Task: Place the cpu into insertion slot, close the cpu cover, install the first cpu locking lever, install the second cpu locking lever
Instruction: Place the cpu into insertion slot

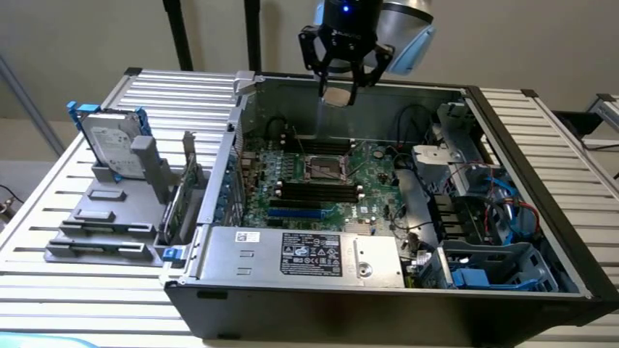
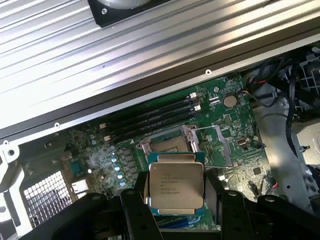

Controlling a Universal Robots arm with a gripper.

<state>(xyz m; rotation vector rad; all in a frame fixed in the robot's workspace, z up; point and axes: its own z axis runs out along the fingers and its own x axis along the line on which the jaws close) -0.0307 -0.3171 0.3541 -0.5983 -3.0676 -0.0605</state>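
Wrist view shows me the gripper pinching the cpu by two opposite edges, its pale face toward the camera. In the exterior view I see the chip held high over the open computer case, above the insertion slot and well apart from it.

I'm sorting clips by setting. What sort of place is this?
Probably a robotics lab bench for PC assembly: an opened computer case on a slatted metal table, a hard drive beside it, and a gripper holding a cpu above the motherboard.
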